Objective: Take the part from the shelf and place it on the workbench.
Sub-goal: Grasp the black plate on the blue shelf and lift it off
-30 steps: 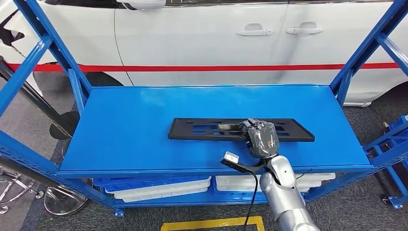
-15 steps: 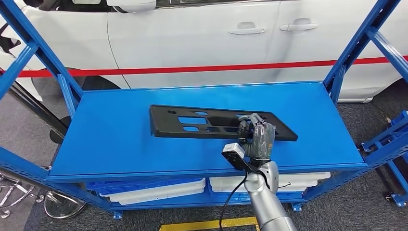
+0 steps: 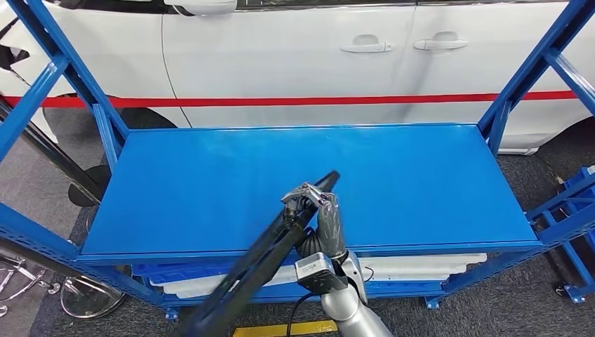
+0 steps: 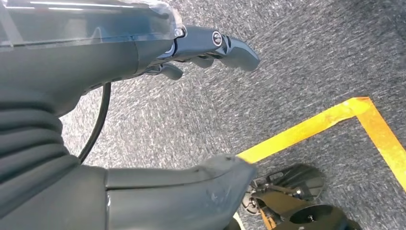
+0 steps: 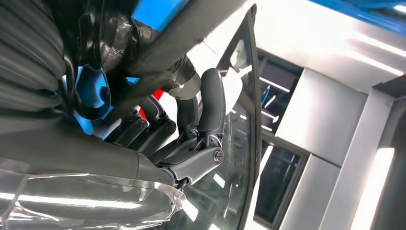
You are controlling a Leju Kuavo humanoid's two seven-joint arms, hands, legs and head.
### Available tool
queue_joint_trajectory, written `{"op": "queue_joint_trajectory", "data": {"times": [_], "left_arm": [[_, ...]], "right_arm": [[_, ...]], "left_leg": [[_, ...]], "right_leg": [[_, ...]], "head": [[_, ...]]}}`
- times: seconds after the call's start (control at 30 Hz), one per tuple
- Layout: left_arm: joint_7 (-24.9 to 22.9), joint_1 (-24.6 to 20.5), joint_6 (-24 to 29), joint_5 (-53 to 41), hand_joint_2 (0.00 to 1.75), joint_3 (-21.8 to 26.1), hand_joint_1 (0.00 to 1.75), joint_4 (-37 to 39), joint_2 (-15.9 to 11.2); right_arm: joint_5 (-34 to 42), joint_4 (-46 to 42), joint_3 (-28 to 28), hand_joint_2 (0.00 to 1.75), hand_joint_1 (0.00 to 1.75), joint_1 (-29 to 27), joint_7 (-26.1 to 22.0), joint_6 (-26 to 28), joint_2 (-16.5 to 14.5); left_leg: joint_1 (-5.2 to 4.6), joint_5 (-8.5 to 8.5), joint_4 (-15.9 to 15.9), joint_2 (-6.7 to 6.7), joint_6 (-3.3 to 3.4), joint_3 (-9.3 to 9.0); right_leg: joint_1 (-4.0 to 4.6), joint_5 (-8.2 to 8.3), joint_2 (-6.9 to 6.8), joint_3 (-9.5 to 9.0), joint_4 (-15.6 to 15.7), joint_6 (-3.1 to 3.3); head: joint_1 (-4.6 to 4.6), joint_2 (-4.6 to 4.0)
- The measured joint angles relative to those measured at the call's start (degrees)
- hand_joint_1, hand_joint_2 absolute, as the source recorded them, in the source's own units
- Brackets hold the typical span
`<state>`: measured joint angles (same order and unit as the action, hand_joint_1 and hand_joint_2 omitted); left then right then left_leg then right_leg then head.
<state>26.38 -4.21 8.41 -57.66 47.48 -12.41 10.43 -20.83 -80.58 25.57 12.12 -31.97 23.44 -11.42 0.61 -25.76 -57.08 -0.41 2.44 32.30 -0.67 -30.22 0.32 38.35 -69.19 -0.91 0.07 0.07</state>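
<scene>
The part (image 3: 259,263) is a long flat black plastic panel. My right hand (image 3: 317,214) grips it near its far end, just above the front edge of the blue shelf top (image 3: 421,182). The panel hangs steeply tilted, its far end over the shelf and its near end raised at the front left, above shelf level. In the right wrist view my dark fingers (image 5: 210,108) curl around the panel's thin edge (image 5: 252,86). My left hand (image 4: 95,62) hangs over the grey carpet with thumb and fingers apart, holding nothing.
A white car (image 3: 295,63) with a red stripe stands close behind the shelf. Blue slanted uprights (image 3: 523,70) frame both ends. White bins (image 3: 421,267) sit on the lower level. Yellow floor tape (image 3: 302,327) lies by my feet, and another blue rack (image 3: 572,203) stands at right.
The panel lay flat on the shelf under my right hand; now it is lifted off and swung steeply, its left end rising to the front left. The hand drew back toward the shelf's front edge.
</scene>
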Motion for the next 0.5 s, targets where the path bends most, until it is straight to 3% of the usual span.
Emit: {"op": "queue_joint_trajectory", "data": {"times": [0.07, 0.1, 0.23, 0.3, 0.37, 0.4, 0.43, 0.47, 0.5], "left_arm": [[0.00, 0.03, 0.00, 0.00, 1.75, 0.08, 0.00, 0.00, 0.01], [0.00, 0.02, 0.01, 0.00, 1.75, 0.09, 0.00, 0.00, 0.01], [0.00, 0.02, 0.02, 0.00, 1.75, 0.12, 0.00, 0.00, -0.01], [0.00, 0.03, 0.02, 0.00, 1.75, 0.12, 0.00, 0.00, -0.01], [0.00, 0.08, 0.02, -0.01, 1.75, 0.12, 0.00, 0.00, -0.01], [0.00, 0.14, 0.02, -0.01, 1.75, 0.13, 0.00, 0.00, -0.01], [0.00, 0.20, 0.03, 0.02, 1.75, 0.15, 0.00, 0.00, -0.03], [0.01, 0.24, 0.05, 0.07, 1.75, 0.20, 0.00, 0.00, -0.05], [0.03, 0.25, 0.09, 0.13, 1.75, 0.29, 0.00, 0.00, -0.09]], "right_arm": [[0.04, -0.84, 0.78, 1.75, 1.75, -0.05, 0.14, 0.03, 0.25], [0.07, -1.17, 1.12, 1.75, 1.75, -0.08, 0.16, 0.02, 0.31], [0.09, -1.94, 1.92, 1.75, 1.75, -0.21, 0.25, 0.02, 0.44], [0.11, -2.20, 2.20, 1.75, 1.75, -0.20, 0.25, -0.03, 0.46], [0.18, -2.28, 2.46, 1.75, 1.75, -0.27, 0.26, -0.19, 0.53], [0.44, -2.28, 2.56, 1.75, 1.75, -0.34, 0.25, -0.39, 0.60], [1.02, -2.30, 2.69, 1.75, 1.75, -0.38, 0.19, -0.76, 0.68], [1.89, -2.40, 2.88, 1.75, 1.75, -0.42, 0.11, -1.31, 0.75], [3.11, -2.64, 3.18, 1.75, 1.75, -0.44, 0.07, -2.09, 0.79]], "left_leg": [[-0.18, -0.30, -0.35, -0.09, -0.42, 0.02], [-0.28, -0.43, -0.50, -0.09, -0.68, 0.07], [-0.17, -1.09, -1.09, -0.01, -1.94, 0.30], [0.03, -3.83, -5.37, 0.07, -2.60, 2.13], [0.16, -7.54, -13.27, 0.09, -3.12, 5.74], [0.22, -8.45, -16.27, 0.09, -3.29, 7.19], [0.24, -8.18, -17.20, 0.10, -3.36, 7.70], [0.25, -6.76, -15.69, 0.10, -3.34, 7.04], [0.27, -4.60, -12.11, 0.12, -3.24, 5.38]], "right_leg": [[0.14, 2.97, 0.00, -3.72, 7.68, 0.53], [0.23, 3.51, 0.01, -4.66, 9.75, 0.75], [0.26, 3.83, -0.02, -5.01, 10.89, 1.81], [0.01, 4.03, -0.20, -5.18, 11.26, 2.37], [0.02, 4.00, -0.34, -5.13, 11.22, 2.56], [0.04, 3.97, -0.38, -5.12, 11.17, 2.58], [0.04, 3.92, -0.39, -5.13, 11.10, 2.58], [0.03, 3.86, -0.36, -5.17, 11.02, 2.54], [0.02, 3.76, -0.32, -5.24, 10.92, 2.47]], "head": [[-0.01, 0.00], [-0.01, 0.01], [-0.02, 0.00], [-0.03, 0.00], [-0.04, 0.00], [-0.04, 0.01], [-0.03, 0.01], [-0.04, 0.01], [-0.04, 0.01]]}}
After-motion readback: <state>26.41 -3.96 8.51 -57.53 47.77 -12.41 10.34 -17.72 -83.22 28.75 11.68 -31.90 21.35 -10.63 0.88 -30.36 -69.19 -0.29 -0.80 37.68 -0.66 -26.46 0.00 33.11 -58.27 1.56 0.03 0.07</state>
